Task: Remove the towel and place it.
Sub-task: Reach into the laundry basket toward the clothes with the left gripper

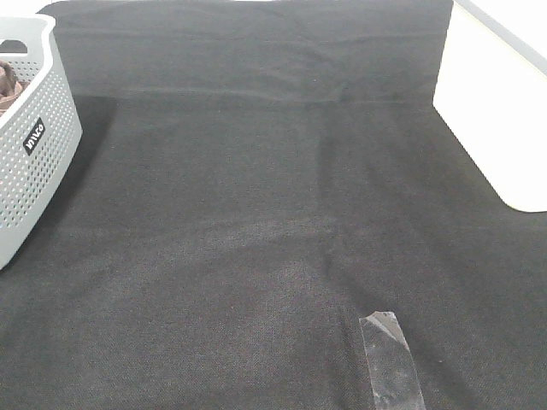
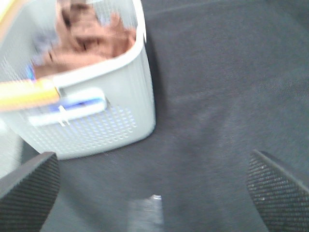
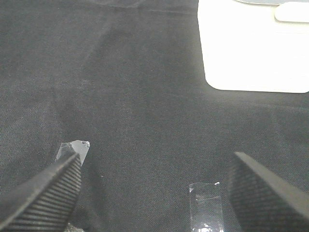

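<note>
Towel (image 2: 87, 41) lay bunched inside the grey perforated basket (image 2: 111, 116). It was reddish-brown with a soft, nappy surface, crumpled into folds and peaks that reached about rim height. No hem or tag could be made out, as the left wrist view was blurred. From the high camera only a small brown patch of towel (image 1: 8, 85) showed over the basket (image 1: 34, 171) rim, at the far left edge of the tabletop (image 1: 496, 111).

Basket stood on the black covering (image 1: 256, 213) and carried a small dark label (image 1: 33, 135) on its wall. Something orange and something blue-white sat at the near rim, too blurred to identify.

Left gripper (image 2: 154, 193) was released, its ribbed fingers (image 2: 29, 193) spread wide above the covering beside the basket, holding nothing.

Right gripper (image 3: 154, 193) was also released, spread wide over bare covering, with a strip of clear tape (image 3: 205, 208) below it.

Neither gripper appeared in the high view.
</note>
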Robot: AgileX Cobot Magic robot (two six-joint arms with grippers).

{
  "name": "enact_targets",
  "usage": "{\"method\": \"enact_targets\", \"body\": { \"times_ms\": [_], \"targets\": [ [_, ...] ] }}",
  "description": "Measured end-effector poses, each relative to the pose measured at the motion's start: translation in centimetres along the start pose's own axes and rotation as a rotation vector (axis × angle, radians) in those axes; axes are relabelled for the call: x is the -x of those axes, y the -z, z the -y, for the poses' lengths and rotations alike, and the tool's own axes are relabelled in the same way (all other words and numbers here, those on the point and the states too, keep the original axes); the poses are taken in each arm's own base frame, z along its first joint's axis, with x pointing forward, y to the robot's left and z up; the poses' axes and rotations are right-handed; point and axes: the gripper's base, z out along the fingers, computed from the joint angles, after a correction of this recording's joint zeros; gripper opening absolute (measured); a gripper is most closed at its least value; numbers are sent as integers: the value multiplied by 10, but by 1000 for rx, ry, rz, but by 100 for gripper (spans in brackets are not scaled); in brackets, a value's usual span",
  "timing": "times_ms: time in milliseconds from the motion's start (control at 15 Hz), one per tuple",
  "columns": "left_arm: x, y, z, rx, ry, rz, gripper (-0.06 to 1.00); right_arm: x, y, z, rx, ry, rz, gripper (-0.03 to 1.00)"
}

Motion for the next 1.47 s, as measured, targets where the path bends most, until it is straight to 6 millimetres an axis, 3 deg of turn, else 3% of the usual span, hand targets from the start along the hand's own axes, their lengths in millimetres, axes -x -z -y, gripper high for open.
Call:
{"method": "enact_targets", "body": {
  "times_ms": [133, 267, 467, 800, 933, 1200, 1267, 1333, 1467],
  "targets": [
    [33, 3, -7, -25, -153, -79, 99, 0, 0, 0, 0, 0, 0, 76],
    [85, -7, -22, -28, -366, -137, 99, 0, 0, 0, 0, 0, 0, 76],
    [129, -31, -37, -20, -496, -204, 99, 0, 0, 0, 0, 0, 0, 76],
    [190, -118, -61, -68, -688, -368, 99, 0, 0, 0, 0, 0, 0, 76],
    [205, -169, -69, -115, -731, -455, 99, 0, 0, 0, 0, 0, 0, 76],
    [217, -228, -87, -80, -820, -593, 99, 0, 0, 0, 0, 0, 0, 76],
    [215, -244, -90, -78, -848, -646, 99, 0, 0, 0, 0, 0, 0, 76],
    [203, -272, -99, -107, -866, -718, 99, 0, 0, 0, 0, 0, 0, 76],
    [180, -302, -115, -158, -875, -813, 99, 0, 0, 0, 0, 0, 0, 76]
  ]
}}
